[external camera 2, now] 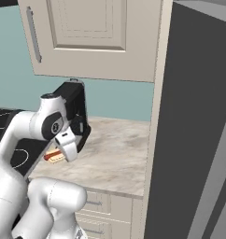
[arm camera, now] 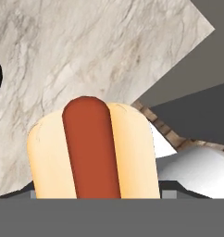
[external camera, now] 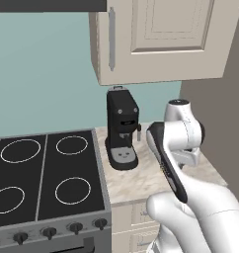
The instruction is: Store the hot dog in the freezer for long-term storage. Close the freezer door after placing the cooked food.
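Observation:
The hot dog (arm camera: 93, 148), a tan bun with a red-orange sausage, sits right against the hand camera and covers the fingertips. It hangs well above the marble counter (arm camera: 86, 51). In the right base view the hot dog (external camera 2: 53, 156) pokes out under the white hand, by the counter's front left corner. My gripper (external camera 2: 62, 152) is shut on the hot dog. A tall dark grey fridge panel (external camera 2: 194, 130) rises at the counter's right end. I cannot tell whether this panel is the freezer door.
A black coffee machine (external camera: 122, 129) stands at the back left of the counter (external camera 2: 119, 149), close behind my hand. A black stove top (external camera: 42, 173) lies to its left. A cream wall cabinet (external camera: 156, 39) hangs overhead. The arm's wrist (external camera: 183, 131) hovers over the counter.

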You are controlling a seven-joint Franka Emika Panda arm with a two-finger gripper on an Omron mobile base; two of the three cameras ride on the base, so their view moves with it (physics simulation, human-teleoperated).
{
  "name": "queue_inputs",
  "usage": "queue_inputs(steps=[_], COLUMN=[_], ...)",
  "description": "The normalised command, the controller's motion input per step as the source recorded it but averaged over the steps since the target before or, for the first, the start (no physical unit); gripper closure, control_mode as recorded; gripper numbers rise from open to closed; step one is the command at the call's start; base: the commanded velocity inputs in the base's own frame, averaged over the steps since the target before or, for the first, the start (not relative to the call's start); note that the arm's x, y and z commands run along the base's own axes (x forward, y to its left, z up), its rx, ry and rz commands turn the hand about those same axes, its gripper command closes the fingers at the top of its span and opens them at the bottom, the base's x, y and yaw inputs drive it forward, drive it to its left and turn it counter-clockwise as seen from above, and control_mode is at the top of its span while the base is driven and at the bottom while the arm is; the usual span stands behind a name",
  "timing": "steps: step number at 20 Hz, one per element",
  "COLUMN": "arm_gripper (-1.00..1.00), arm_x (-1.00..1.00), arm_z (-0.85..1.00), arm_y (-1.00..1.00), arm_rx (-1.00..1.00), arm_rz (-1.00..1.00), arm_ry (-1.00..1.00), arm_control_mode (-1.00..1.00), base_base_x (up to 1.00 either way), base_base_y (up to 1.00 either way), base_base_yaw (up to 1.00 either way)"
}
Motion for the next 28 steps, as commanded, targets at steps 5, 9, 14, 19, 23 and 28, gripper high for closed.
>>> queue_inputs(steps=[5, 9, 14, 19, 23, 28], arm_gripper=[1.0, 1.0, 1.0, 1.0, 1.0, 1.0], arm_x=[0.0, -0.34, 0.0, 0.0, 0.0, 0.0], arm_z=[0.0, 0.0, 0.0, 0.0, 0.0, 0.0], arm_y=[0.0, 0.0, 0.0, 0.0, 0.0, 0.0], arm_rx=[0.0, 0.0, 0.0, 0.0, 0.0, 0.0], arm_rz=[0.0, 0.0, 0.0, 0.0, 0.0, 0.0], arm_ry=[0.0, 0.0, 0.0, 0.0, 0.0, 0.0], arm_control_mode=[-1.0, -1.0, 1.0, 1.0, 1.0, 1.0], base_base_x=[0.0, 0.0, -0.94, -0.95, -0.85, -0.8], base_base_y=[0.0, 0.0, 0.0, 0.01, 0.05, 0.01], base_base_yaw=[0.0, 0.0, -0.05, -0.08, -0.04, -0.11])
